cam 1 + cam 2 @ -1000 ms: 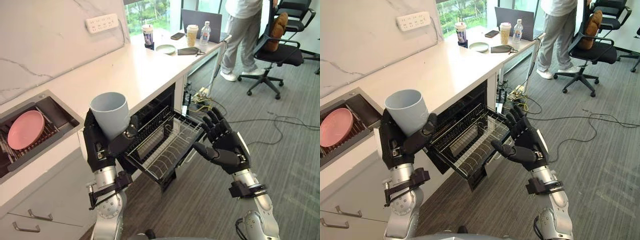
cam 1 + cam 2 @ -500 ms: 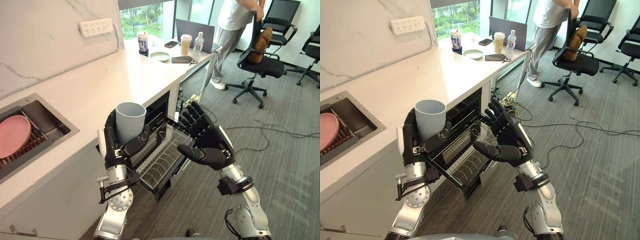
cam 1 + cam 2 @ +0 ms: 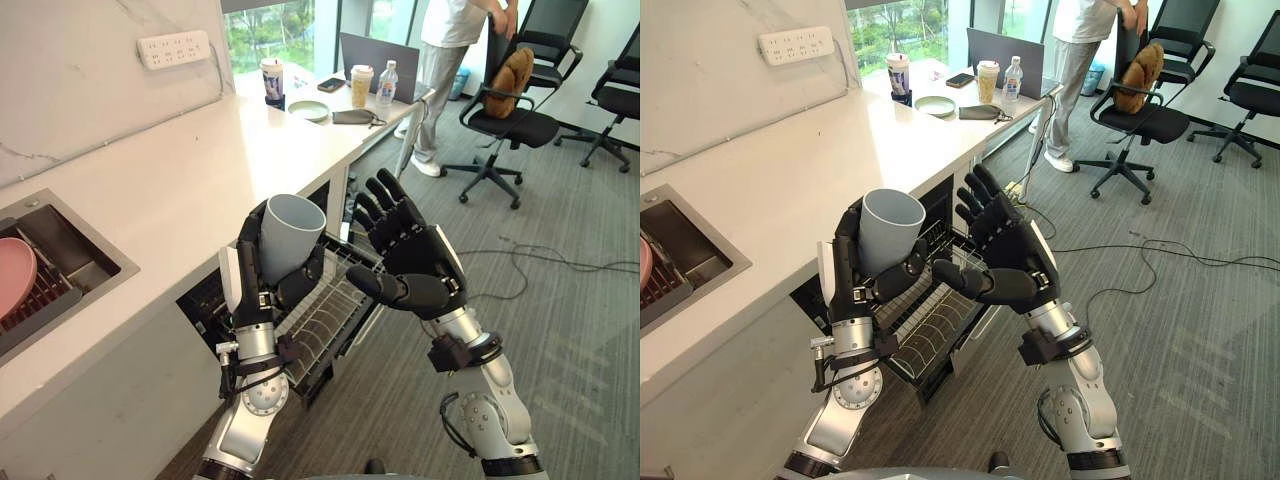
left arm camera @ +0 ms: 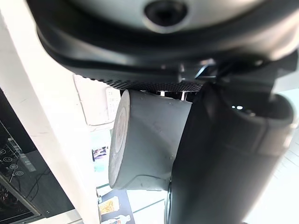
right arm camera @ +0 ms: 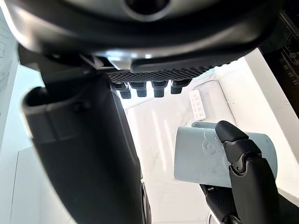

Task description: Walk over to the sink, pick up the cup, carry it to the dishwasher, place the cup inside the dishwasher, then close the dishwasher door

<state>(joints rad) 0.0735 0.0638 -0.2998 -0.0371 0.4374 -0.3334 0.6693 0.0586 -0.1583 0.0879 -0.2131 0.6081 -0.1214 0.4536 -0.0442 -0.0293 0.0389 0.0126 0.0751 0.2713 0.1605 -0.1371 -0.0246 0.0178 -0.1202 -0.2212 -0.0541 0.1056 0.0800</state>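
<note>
Pickup and carry look done: pale blue-grey plastic cup [image 3: 288,232] upright, left hand [image 3: 248,272] fingers curled round it, over pulled-out dark wire dishwasher rack [image 3: 325,318]. Right hand [image 3: 425,265] fingers spread, empty, just beside. Remaining: place cup, close door.

The left hand [image 3: 847,272] holds the cup [image 3: 888,232] mouth up, fingers [image 3: 849,230] curled round it, above the rack [image 3: 930,325]; the right hand [image 3: 1015,252] stands just beside, fingers spread; the surface [image 3: 810,140] lies behind.
</note>
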